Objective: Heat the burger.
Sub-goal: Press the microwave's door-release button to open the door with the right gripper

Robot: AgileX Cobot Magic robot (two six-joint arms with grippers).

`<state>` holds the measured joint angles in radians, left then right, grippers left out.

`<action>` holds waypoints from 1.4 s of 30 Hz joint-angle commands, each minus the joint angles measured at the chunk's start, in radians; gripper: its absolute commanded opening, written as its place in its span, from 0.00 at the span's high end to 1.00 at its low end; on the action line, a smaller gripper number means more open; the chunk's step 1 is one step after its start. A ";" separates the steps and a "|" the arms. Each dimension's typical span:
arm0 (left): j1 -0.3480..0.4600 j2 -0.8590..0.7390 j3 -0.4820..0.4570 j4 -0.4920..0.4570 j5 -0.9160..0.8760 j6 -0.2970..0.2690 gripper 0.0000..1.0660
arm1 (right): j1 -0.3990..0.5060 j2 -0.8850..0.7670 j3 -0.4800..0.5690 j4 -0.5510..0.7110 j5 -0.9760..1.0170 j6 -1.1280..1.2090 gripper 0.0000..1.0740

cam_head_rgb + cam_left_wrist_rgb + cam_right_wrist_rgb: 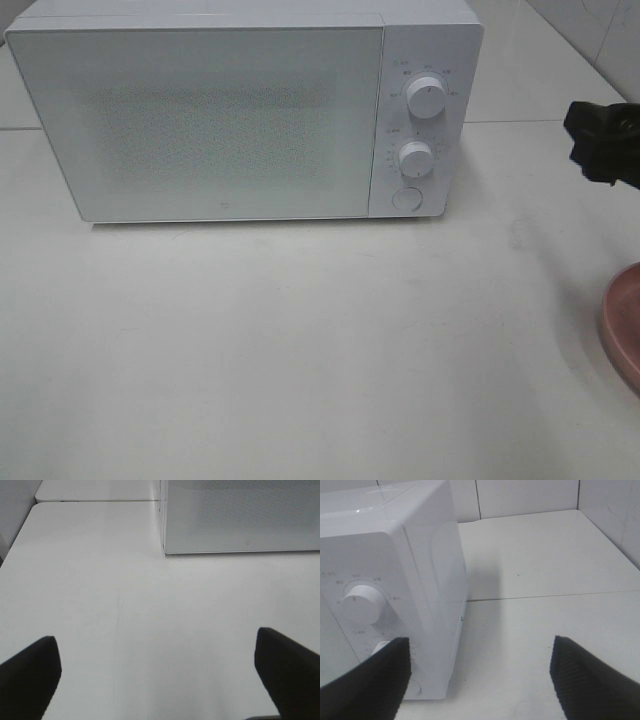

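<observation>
The burger is out of view in all three views. A white microwave [200, 120] stands at the back of the table with its door shut. My right gripper [600, 140] hovers at the right edge of the high view, to the right of the microwave's control panel. In the right wrist view my right gripper [480, 680] is open and empty, with the microwave's side [420, 580] just ahead. My left gripper [157, 680] is open wide over bare table, nothing between its fingers, and the microwave's front [240, 515] lies ahead of it. The high view does not show the left arm.
A pink plate [625, 325] shows only its rim at the right edge of the high view. The microwave panel carries two white knobs [425, 97] [415, 157] and a round button [405, 197]. A tiled wall rises behind the white table [300, 340].
</observation>
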<state>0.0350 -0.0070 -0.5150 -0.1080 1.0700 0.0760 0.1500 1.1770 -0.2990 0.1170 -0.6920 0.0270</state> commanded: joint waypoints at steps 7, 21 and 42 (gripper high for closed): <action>-0.002 -0.017 0.000 -0.002 0.000 -0.007 0.08 | 0.287 0.180 0.017 0.377 -0.243 -0.269 0.30; -0.002 -0.017 0.000 -0.002 0.000 -0.007 0.08 | 0.599 0.430 0.017 0.702 -0.710 -0.331 0.30; -0.002 -0.017 0.000 -0.002 0.000 -0.007 0.08 | 0.637 0.554 -0.142 0.739 -0.708 -0.379 0.30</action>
<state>0.0350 -0.0070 -0.5150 -0.1080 1.0700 0.0760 0.7830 1.7280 -0.4340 0.8500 -1.2070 -0.3320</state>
